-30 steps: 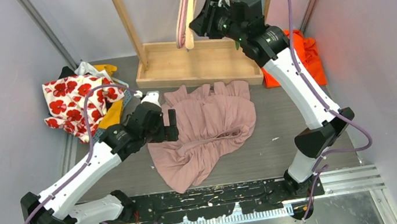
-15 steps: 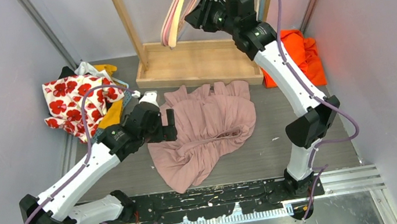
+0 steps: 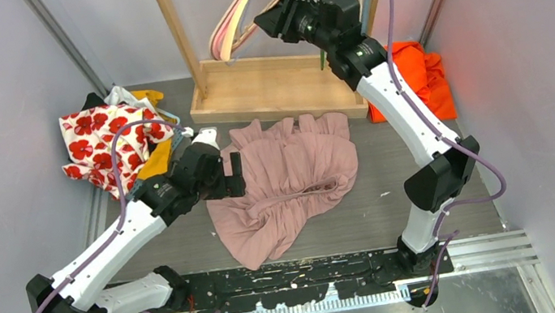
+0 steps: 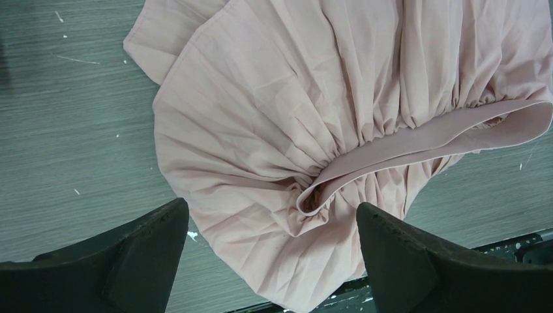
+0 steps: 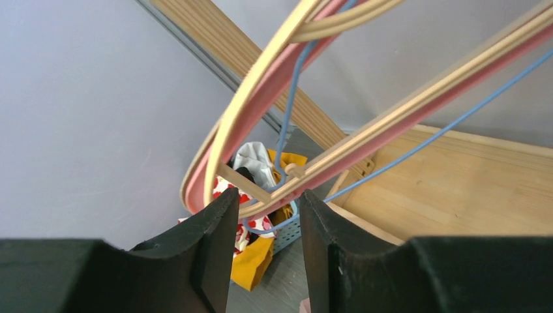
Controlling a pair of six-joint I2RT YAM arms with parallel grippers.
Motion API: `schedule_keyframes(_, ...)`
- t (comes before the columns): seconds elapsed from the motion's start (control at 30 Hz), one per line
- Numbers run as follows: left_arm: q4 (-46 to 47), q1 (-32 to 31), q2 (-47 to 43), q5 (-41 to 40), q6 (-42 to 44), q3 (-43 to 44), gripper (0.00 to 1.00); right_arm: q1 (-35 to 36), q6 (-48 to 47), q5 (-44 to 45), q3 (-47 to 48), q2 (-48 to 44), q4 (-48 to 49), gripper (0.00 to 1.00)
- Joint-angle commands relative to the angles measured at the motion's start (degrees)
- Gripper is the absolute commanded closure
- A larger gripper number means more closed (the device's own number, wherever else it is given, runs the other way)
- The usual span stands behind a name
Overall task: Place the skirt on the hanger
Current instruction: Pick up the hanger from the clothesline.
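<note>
The pink pleated skirt (image 3: 294, 179) lies crumpled flat on the grey table, its waistband (image 4: 417, 137) folded over. My left gripper (image 3: 232, 175) hovers open just above the skirt's left side, and in the left wrist view the left gripper (image 4: 270, 208) has its fingers straddling the waistband's end without touching cloth. High at the back, my right gripper (image 3: 275, 19) is partly open around a wood-and-pink hanger (image 3: 238, 19), which tilts out to the left. In the right wrist view the hanger (image 5: 365, 130) crosses between the tips of the right gripper (image 5: 269, 202).
A wooden rack with a tray base (image 3: 281, 86) stands at the back, more hangers and a blue wire one (image 5: 290, 98) on it. Red-flowered cloth (image 3: 104, 140) is piled at the left over a blue basket (image 5: 287, 225). Orange cloth (image 3: 431, 77) lies at the right.
The right gripper has risen and turned slightly, swinging the hanger's lower end out to the left. The left gripper has barely shifted over the skirt.
</note>
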Motion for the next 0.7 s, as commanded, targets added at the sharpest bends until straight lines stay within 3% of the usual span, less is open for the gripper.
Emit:
schedule_keyframes(0.0,1.42,0.65,-1.39,0.42,1.15,0.1,0.0,-0.14,2.86,-2.94,1.27,-1.9,9.46,0.55)
schedule_keyframes(0.27,0.39,1.53,-2.26,0.58,1.59,0.25,0.0,-0.13,7.29,-4.35,0.92,0.83,17.31,0.49)
schedule_keyframes(0.67,-0.46,2.78,-3.5,1.46,2.13,-0.33,0.0,0.37,10.03,-4.69,6.39,6.54,17.3,0.48)
